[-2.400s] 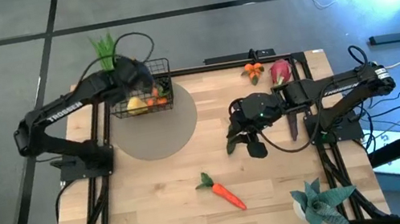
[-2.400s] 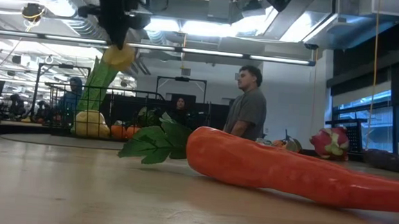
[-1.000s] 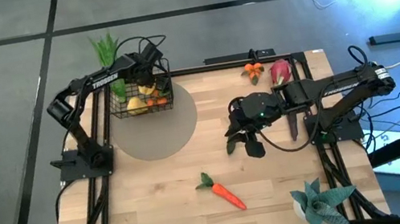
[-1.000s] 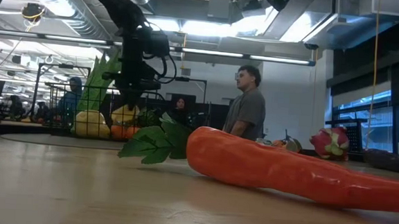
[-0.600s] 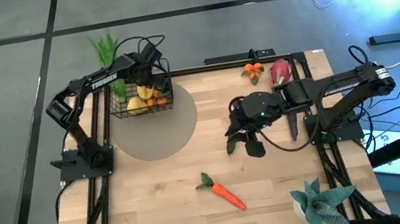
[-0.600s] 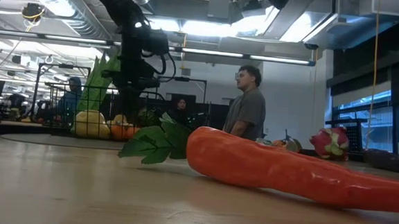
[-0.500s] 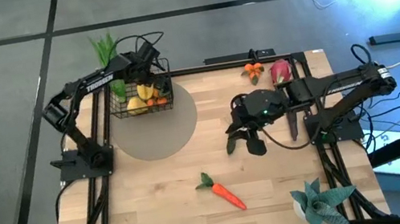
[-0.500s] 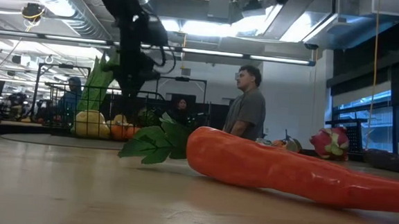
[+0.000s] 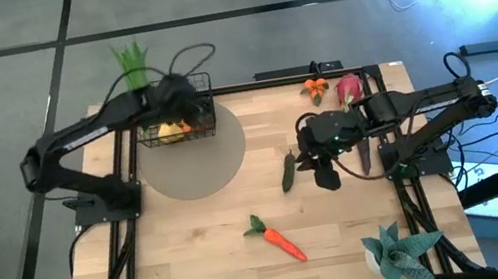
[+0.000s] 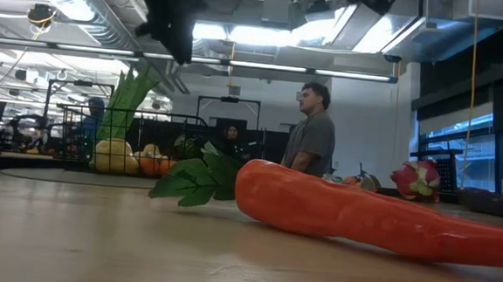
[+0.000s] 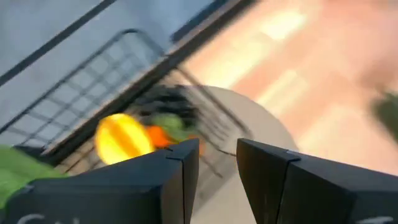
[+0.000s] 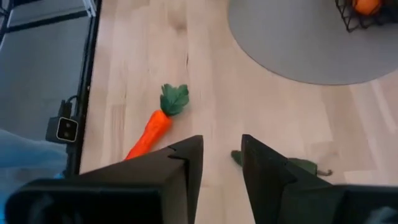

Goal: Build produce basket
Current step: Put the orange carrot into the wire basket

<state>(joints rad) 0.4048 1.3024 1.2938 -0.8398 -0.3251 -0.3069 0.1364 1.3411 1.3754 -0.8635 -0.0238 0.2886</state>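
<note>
While leaves point far-left, carrot (image 9: 279,240) lies diagonally.

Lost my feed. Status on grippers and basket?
Left gripper open, empty, over basket. Right gripper open, empty, beside cucumber. Carrot loose on table.

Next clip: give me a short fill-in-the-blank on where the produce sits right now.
1. The carrot lies on the bare ____ tabletop.
2. The basket stands on a round ____ mat.
3. The cucumber lies just beside the ____ pincer.

Missing words: wooden; grey; right
</note>
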